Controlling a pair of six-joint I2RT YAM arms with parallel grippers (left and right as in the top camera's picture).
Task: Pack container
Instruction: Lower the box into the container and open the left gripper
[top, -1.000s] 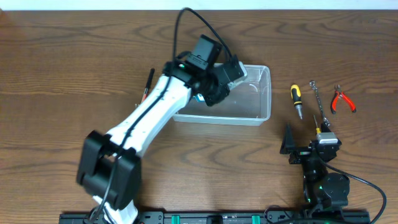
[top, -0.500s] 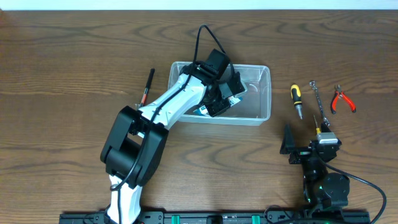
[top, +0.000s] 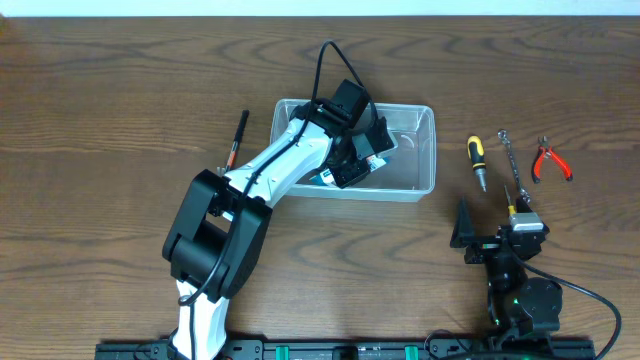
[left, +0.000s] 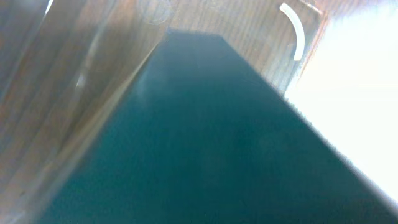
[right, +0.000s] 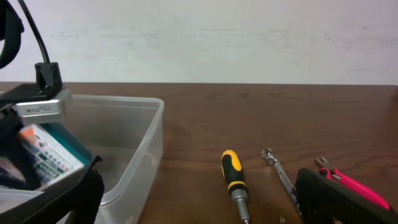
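The clear plastic container (top: 424, 150) stands at the table's middle; it also shows in the right wrist view (right: 134, 155). My left gripper (top: 360, 155) reaches down inside it, opening to let go of a small blue-and-white box (top: 328, 178). The box fills the left wrist view (left: 205, 137) as a teal face, with the container's wall (left: 62, 74) beside it, and shows in the right wrist view (right: 50, 155). My right gripper (top: 495, 235) is parked open and empty near the front edge, its fingers wide apart (right: 208, 202).
A yellow-and-black screwdriver (top: 477, 162) (right: 234, 177), a small wrench (top: 512, 165) (right: 278, 174) and red pliers (top: 550, 160) (right: 348, 183) lie right of the container. A black-and-red pen (top: 238, 138) lies to its left.
My left arm has swung in and lowered the box into the container, then held almost still over the last half second. The right arm has not moved.
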